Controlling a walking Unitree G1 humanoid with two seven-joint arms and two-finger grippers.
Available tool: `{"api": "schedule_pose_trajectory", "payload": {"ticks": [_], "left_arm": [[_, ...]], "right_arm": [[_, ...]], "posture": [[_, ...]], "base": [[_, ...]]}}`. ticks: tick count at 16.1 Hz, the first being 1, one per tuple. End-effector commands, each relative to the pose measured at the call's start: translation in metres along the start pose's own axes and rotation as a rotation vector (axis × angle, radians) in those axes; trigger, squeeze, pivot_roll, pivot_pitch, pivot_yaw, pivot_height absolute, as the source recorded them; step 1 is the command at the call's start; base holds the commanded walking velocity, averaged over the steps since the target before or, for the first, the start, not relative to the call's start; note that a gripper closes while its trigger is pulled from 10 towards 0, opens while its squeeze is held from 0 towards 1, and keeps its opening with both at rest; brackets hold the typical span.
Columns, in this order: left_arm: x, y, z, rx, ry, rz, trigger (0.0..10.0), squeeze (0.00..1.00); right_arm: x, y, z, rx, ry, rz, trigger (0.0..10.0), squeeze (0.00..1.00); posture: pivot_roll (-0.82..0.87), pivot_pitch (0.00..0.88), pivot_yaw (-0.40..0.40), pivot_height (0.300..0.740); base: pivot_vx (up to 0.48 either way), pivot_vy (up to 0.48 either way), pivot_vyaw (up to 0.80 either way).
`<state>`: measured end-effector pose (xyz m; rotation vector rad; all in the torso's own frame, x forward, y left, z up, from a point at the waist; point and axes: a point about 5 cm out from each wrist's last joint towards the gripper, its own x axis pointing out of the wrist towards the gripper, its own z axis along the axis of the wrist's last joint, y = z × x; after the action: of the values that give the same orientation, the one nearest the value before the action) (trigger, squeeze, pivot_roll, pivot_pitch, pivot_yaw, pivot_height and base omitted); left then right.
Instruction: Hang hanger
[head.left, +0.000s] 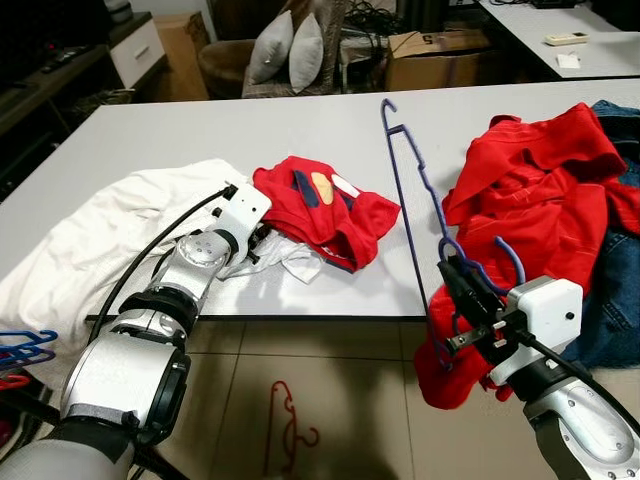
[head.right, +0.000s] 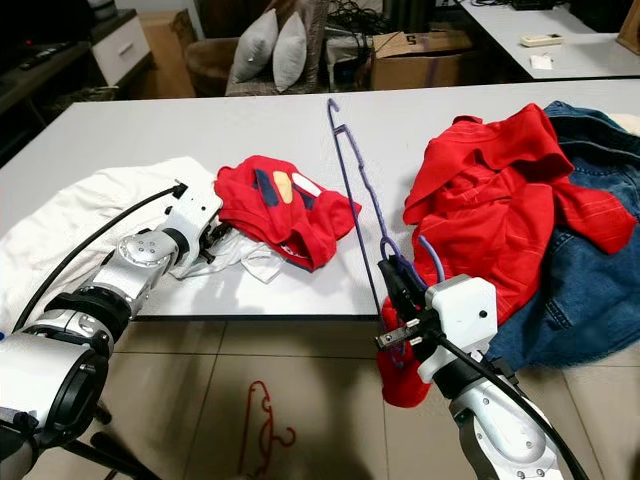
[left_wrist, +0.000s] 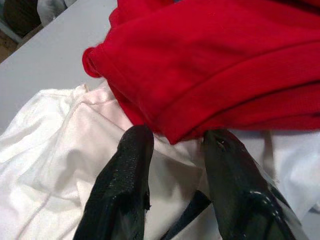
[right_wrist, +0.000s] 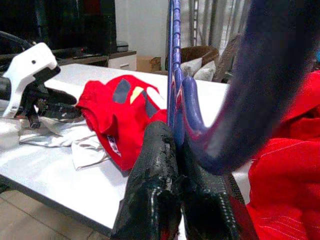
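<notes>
The right claw (head.left: 462, 285) is held at the near edge of the counter (head.left: 330, 120), its two black fingers (right_wrist: 155, 190) pressed together on the blue hanger (head.left: 412, 180). From that grip the hanger's long thin bar is carried up and away over the counter, ending in a small hook at the far end, while its thicker curved part loops just beside the fingers. Directly beyond and to the right of this claw a large red garment (head.left: 535, 190) is heaped on the counter, part of it draped over the edge below the claw, and blue denim (head.left: 615, 300) is seen under its right side. To the left of the hanger a smaller red garment (head.left: 325, 210) with navy and yellow patches is crumpled. The left claw (left_wrist: 175, 165) is set against that garment's near edge, its fingers (left_wrist: 127, 180) spread apart over white cloth (head.left: 110, 235) and closed on nothing. A red hanger (head.left: 290, 420) is lying on the tiled floor between the two arms, and more hangers (head.left: 20, 355) are visible at the far left.
</notes>
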<state>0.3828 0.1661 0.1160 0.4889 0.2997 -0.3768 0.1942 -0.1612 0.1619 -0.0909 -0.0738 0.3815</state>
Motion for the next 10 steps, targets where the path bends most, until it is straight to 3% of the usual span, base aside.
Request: {"api": "schedule_pose_trajectory", "payload": {"ticks": [1,7,10], "left_arm": [[-0.0013,-0.0011,-0.0082,-0.023,0.021,0.019,10.0,0.00],[0.0022,-0.0080,-0.0007,-0.181,-0.056,0.057,10.0,0.00],[-0.0004,-0.0037,-0.0025,-0.206,-0.079,0.050,10.0,0.00]], "right_arm": [[0.0021,0.0018,0.0034,0.000,-0.005,0.024,10.0,0.00],[0.0018,0.0003,0.0071,-0.010,-0.002,0.036,10.0,0.00],[0.0006,0.0009,0.0070,-0.006,0.000,0.026,10.0,0.00]], "posture": [[-0.16,0.000,0.088,0.740],[-0.19,0.000,0.088,0.740],[-0.19,0.000,0.098,0.740]], "base": [[0.000,0.000,0.00],[0.000,0.000,0.00],[0.000,0.000,0.00]]}}
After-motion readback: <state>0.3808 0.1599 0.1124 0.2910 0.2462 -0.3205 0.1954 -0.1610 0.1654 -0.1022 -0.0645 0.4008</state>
